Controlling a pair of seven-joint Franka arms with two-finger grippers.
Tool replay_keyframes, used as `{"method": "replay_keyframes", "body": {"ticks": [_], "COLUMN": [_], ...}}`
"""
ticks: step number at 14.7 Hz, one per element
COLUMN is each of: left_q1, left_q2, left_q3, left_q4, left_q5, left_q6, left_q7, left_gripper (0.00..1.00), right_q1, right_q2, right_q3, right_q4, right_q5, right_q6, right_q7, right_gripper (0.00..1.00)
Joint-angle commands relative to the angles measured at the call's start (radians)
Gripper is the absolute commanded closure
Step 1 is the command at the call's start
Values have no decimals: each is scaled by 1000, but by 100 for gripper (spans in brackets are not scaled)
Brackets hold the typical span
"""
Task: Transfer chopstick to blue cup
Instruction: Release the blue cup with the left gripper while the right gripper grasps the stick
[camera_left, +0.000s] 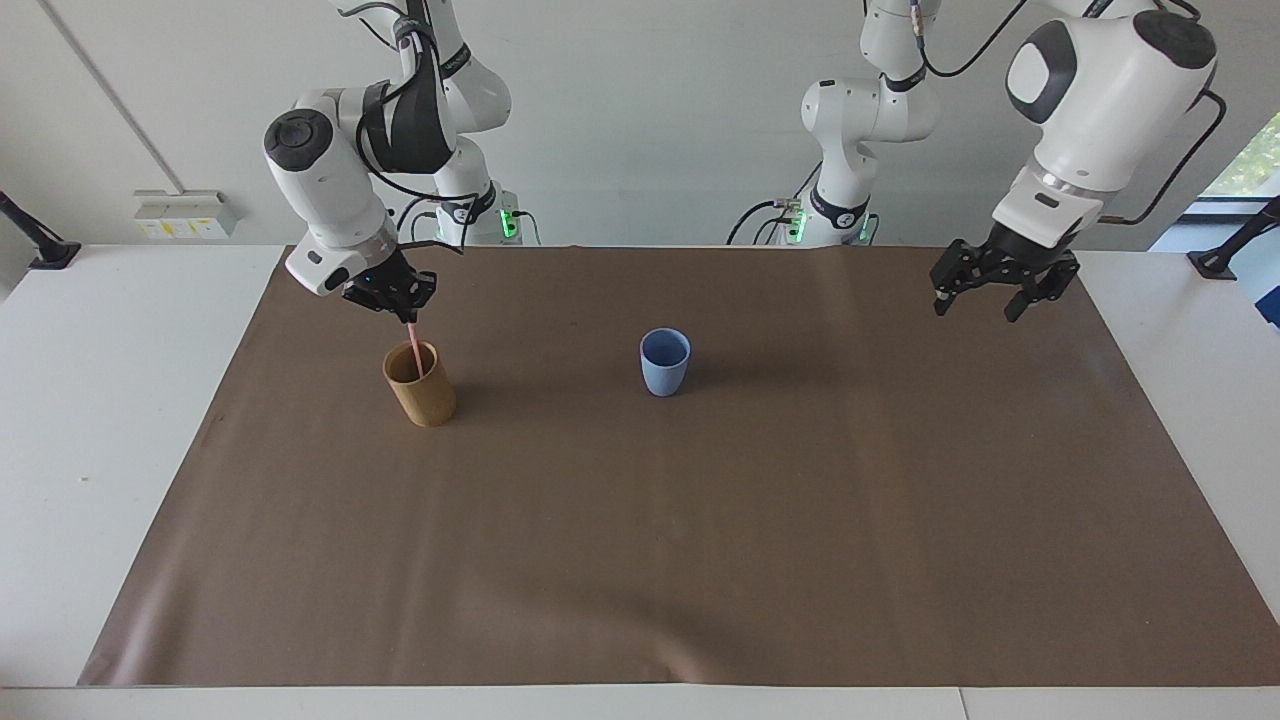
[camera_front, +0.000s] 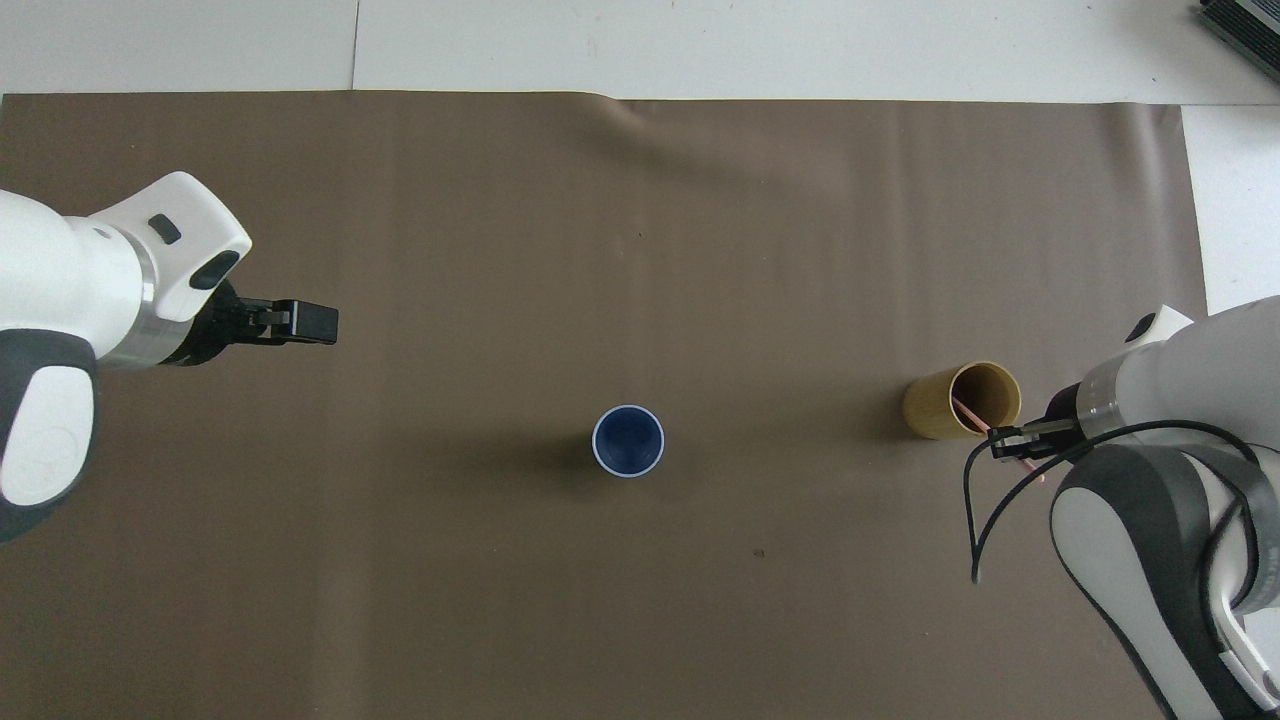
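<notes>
The right gripper (camera_left: 403, 303) has its jaws closed on the upper end of the chopstick (camera_left: 412, 345), which leans out of the tan cup (camera_left: 420, 385) directly below the jaws; its lower end sits inside that cup. The step in hand appears to be the withdrawal. To do it well, I judge the lift should follow the stick's own slant until its lower tip is above the tan rim, since a sideways pull while it is inside could tip the cup. The grip is high on a thin stick, so the free end may swing; a steady carry is advisable. The blue cup (camera_left: 664, 362) stands upright and empty on the brown mat (camera_left: 700, 520) of the bench (camera_left: 100, 420), well apart from the closed jaws, toward the left arm's end. Its mouth is narrow, so the tip should be brought over it before lowering. The right arm bends down steeply, wrist tilted over the tan cup. The left gripper (camera_left: 1003, 283) hangs with jaws spread over the mat's edge, holding nothing; that arm is moving away from the blue cup.
</notes>
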Motion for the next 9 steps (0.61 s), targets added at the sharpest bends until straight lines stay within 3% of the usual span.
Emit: {"method": "replay_keyframes", "body": {"ticks": [1, 6, 9], "left_q1": [86, 106, 101], "left_q2": [25, 80, 68], "left_q3": [-16, -17, -20], "left_q4": [162, 291, 295], "left_q5": [9, 55, 56], "left_q6": [-155, -249, -267], "left_q7": [98, 136, 133], "left_gripper": [0, 0, 0], "right_q1": [-7, -6, -6], "right_q2": [-3, -4, -12], "right_q3": [5, 5, 5], "right_q4": [30, 100, 169], "right_q5": [21, 22, 28], "right_q6": [-31, -123, -215], "right_q7": [-32, -27, -27], "right_gripper": [100, 100, 100]}}
